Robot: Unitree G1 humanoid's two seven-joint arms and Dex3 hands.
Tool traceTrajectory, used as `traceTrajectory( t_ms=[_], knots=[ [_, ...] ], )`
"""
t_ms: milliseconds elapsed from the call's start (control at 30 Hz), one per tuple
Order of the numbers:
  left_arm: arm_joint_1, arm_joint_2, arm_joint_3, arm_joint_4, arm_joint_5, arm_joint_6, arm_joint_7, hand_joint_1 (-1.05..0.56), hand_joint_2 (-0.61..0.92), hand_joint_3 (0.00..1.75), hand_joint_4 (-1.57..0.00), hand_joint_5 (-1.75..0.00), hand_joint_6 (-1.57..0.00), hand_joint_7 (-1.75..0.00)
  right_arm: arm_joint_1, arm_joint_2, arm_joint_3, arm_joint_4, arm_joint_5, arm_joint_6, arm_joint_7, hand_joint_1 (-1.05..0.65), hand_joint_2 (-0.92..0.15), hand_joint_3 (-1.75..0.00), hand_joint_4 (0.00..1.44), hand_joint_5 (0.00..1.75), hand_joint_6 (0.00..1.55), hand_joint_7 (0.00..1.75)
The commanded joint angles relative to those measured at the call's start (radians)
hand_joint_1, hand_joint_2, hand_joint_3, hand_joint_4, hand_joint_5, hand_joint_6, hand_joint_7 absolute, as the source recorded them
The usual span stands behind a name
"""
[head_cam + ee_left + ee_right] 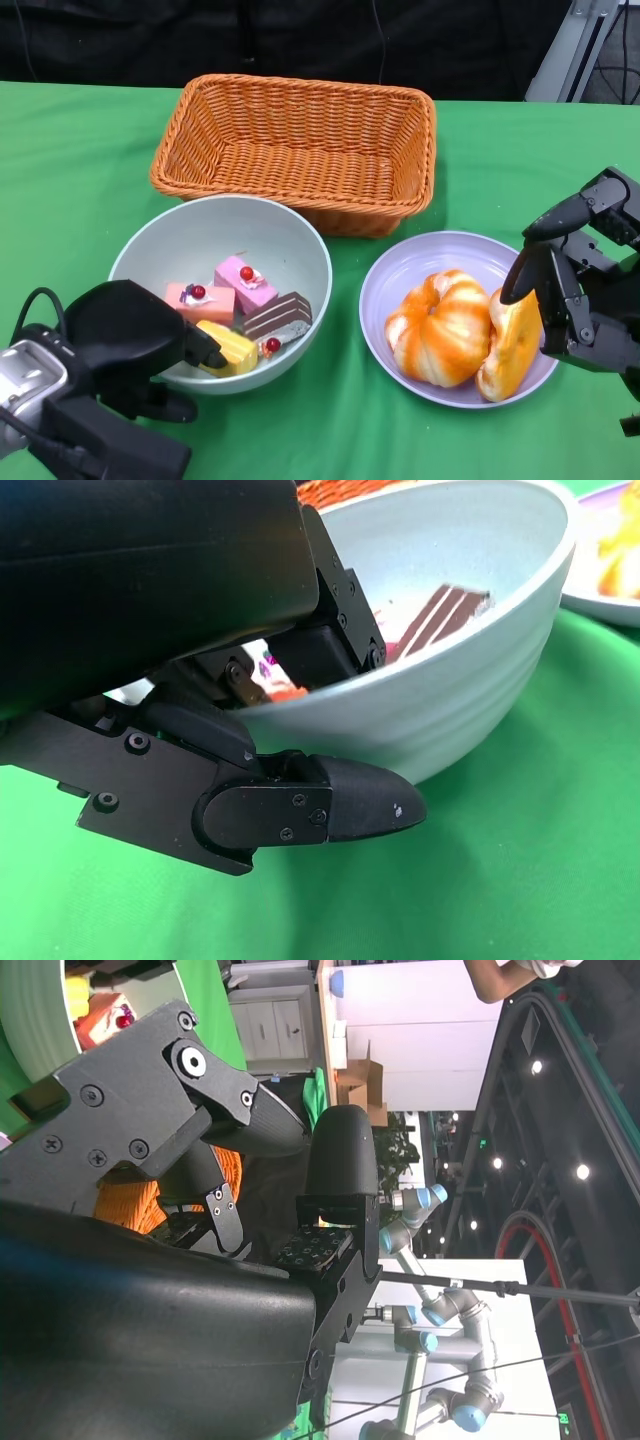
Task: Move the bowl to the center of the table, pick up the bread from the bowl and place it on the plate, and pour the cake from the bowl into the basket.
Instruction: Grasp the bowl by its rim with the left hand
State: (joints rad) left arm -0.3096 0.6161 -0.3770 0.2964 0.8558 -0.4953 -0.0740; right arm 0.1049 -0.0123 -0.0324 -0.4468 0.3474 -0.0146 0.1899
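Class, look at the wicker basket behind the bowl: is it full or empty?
Empty. The head view shows the basket's bare woven floor, and the cakes still lie in the bowl.

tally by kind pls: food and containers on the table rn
Cake pieces: 4, in the bowl: pink, salmon-pink, yellow, chocolate
Bread: 2, on the plate: round loaf, slice
Bowl: 1
Plate: 1
Basket: 1
Total: 9

A green cloth point(80, 170) covers the surface, with a black curtain point(300, 40) behind. Farther off, white cabinets point(275, 1025), cardboard boxes point(355, 1085) and ceiling lights point(560, 1120).
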Motion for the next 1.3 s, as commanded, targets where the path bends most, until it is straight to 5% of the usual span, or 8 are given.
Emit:
traceTrajectory(
  t_ms=[33, 333, 500, 767, 1000, 1100, 1167, 1300],
  knots=[
    [-0.01, 0.012, -0.007, -0.017, 0.008, 0.036, -0.037, -0.87, 0.92, 0.57, -0.37, 0.0, -0.4, 0.0, 0.007, -0.001, -0.007, -0.016, 0.005, -0.003, -0.006, -0.11, -0.5, -1.22, 0.71, 1.65, 0.68, 1.29],
    [0.005, 0.021, -0.003, -0.047, -0.007, 0.085, -0.09, -0.89, 0.92, 0.56, -0.21, 0.0, -0.3, 0.0, 0.006, -0.002, -0.009, -0.014, 0.005, -0.007, -0.005, -0.11, -0.49, -1.24, 0.71, 1.66, 0.67, 1.31],
    [0.018, 0.014, 0.021, -0.029, -0.047, 0.046, -0.029, -0.86, 0.92, 0.51, -0.35, -0.07, -0.43, -0.05, 0.005, -0.003, -0.011, -0.012, 0.006, -0.01, -0.003, -0.13, -0.49, -1.23, 0.71, 1.67, 0.67, 1.31],
    [0.023, 0.005, 0.037, 0.029, -0.078, -0.027, 0.096, -0.54, 0.92, 0.25, -1.01, -0.18, -0.95, -0.09, 0.004, -0.006, -0.017, -0.015, 0.002, -0.013, -0.005, -0.1, -0.48, -1.26, 0.72, 1.68, 0.67, 1.31],
    [-0.003, -0.002, 0.03, 0.12, -0.078, -0.111, 0.183, -0.25, 0.92, 0.16, -1.16, -0.33, -1.13, -0.09, 0.001, 0.001, -0.019, -0.008, 0.01, -0.019, -0.004, -0.11, -0.49, -1.24, 0.72, 1.67, 0.67, 1.3],
    [-0.015, -0.005, 0.026, 0.164, -0.067, -0.14, 0.226, -0.15, 0.92, 0.23, -0.78, -1.45, -1.21, -0.29, 0.002, 0.002, -0.018, -0.008, 0.007, -0.02, -0.007, -0.12, -0.49, -1.24, 0.72, 1.67, 0.68, 1.29],
    [-0.023, -0.006, 0.023, 0.191, -0.058, -0.163, 0.259, -0.16, 0.92, 0.24, -0.69, -1.65, -1.06, -0.61, 0.002, 0.001, -0.018, -0.006, 0.005, -0.027, -0.004, -0.12, -0.5, -1.23, 0.72, 1.68, 0.67, 1.3],
    [-0.046, -0.015, 0.014, 0.266, -0.037, -0.218, 0.353, -0.16, 0.92, 0.24, -0.68, -1.7, -0.99, -0.74, 0.003, 0.003, -0.018, -0.003, 0.004, -0.036, -0.005, -0.12, -0.51, -1.2, 0.71, 1.68, 0.66, 1.3]
  ],
)
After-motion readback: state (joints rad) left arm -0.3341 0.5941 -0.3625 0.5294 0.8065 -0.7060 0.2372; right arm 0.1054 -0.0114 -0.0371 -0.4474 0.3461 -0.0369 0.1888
